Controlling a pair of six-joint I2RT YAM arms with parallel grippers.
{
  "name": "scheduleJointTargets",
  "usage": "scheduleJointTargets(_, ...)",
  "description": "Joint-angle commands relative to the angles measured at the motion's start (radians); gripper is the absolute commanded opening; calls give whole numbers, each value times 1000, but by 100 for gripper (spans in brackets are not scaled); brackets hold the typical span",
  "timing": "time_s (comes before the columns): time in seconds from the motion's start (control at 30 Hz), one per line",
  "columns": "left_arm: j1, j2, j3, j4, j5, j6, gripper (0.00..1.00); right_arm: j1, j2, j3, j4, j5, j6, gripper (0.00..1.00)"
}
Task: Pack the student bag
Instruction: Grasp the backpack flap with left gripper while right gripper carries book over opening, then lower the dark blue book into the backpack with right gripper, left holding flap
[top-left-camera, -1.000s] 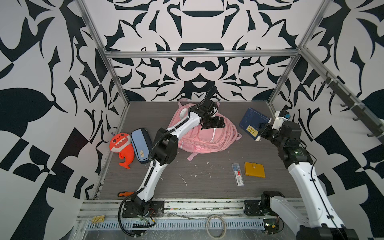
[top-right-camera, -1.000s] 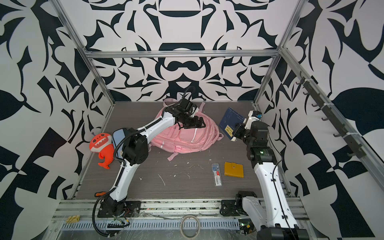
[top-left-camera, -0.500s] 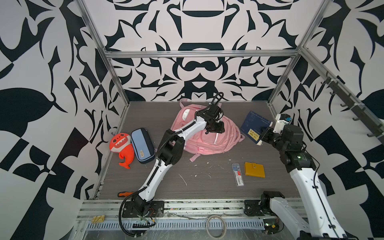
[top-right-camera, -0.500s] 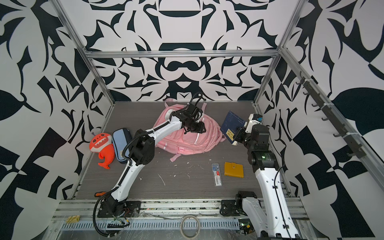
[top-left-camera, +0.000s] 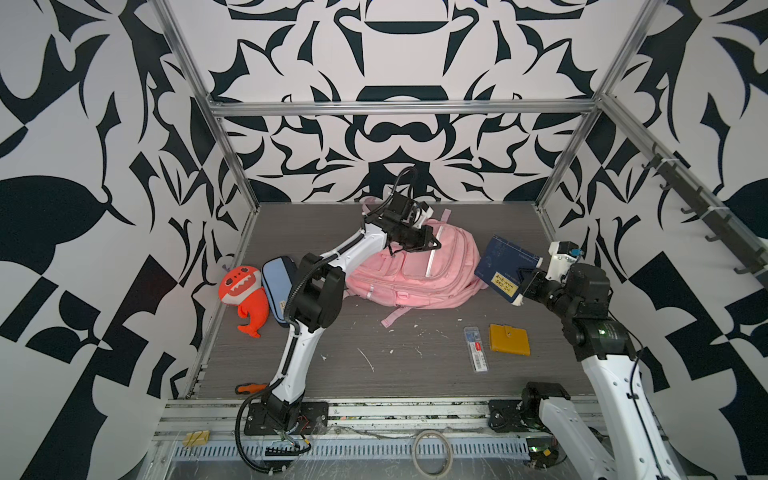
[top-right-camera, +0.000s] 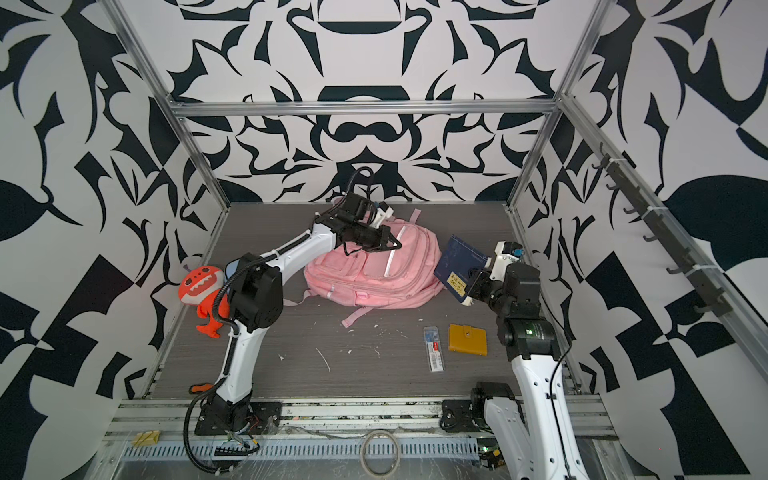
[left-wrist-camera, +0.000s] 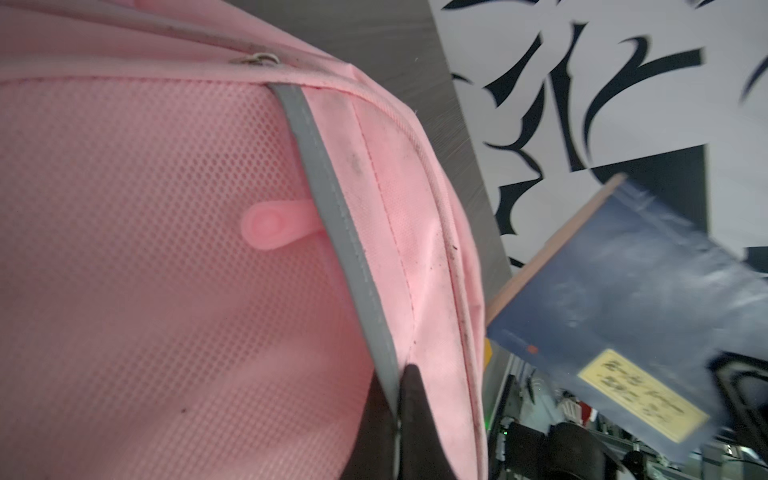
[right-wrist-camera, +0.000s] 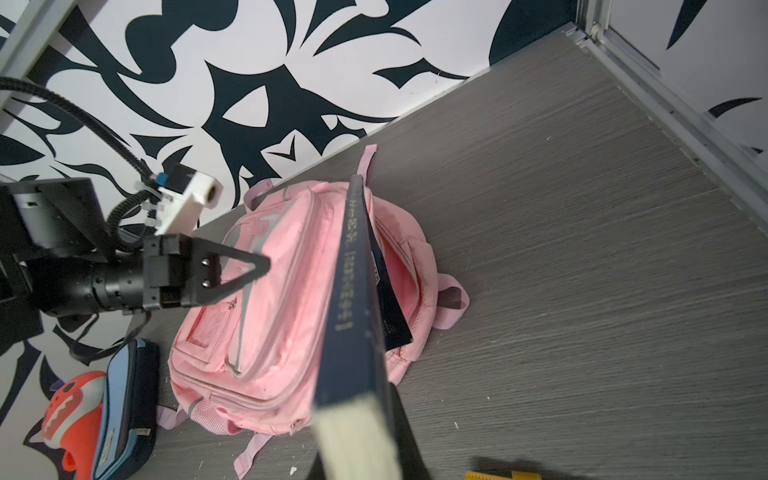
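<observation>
Your student bag (top-left-camera: 415, 274) (top-right-camera: 374, 278) lies flat, front pockets up, near the middle of the tabletop's (top-left-camera: 374, 365) far edge, straps trailing toward you.

Your left arm reaches long over it, elbow high above the left side and forearm stretched toward the bag's far end. The left gripper (top-left-camera: 432, 245) (top-right-camera: 395, 245) points more sideways than down, over the front pocket. Its jaws are closed, and the left wrist view shows the fingertips (left-wrist-camera: 409, 386) meeting right on the grey reflective strip (left-wrist-camera: 332, 199). The pink zip tab (left-wrist-camera: 274, 226) lies free, apart from them. Whether any fabric is caught, you can't tell. A second ago those jaws stood wide open over the same spot; now they've snapped together.

Your right arm is bent up from the near right corner, wrist turned toward the bag. The right gripper (top-left-camera: 524, 282) (top-right-camera: 473, 282) is clamped on the blue book (top-left-camera: 505, 266) (right-wrist-camera: 353, 332), held tilted off the surface just beside the bag's right side, much as it was a second ago.

Further out, a yellow wallet (top-left-camera: 509, 338) and a clear slim packet (top-left-camera: 476, 349) lie near the right edge. The blue pencil case (top-left-camera: 278, 291) and orange plush (top-left-camera: 245, 299) sit touching at the left edge.
</observation>
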Motion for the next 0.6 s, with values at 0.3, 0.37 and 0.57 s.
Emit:
scheduleJointTargets(0.3,92,-261,-187,410,366,-175,0,-10,105,40,232,-151,109,0)
scheduleJointTargets(0.37,100,-288,-244,561,397,-270,0,-10,140,45,264,-214,122,0)
scheduleJointTargets(0.57,110,-294,-240,744,482,-423,0,-7,261,5,431,-378,273,0)
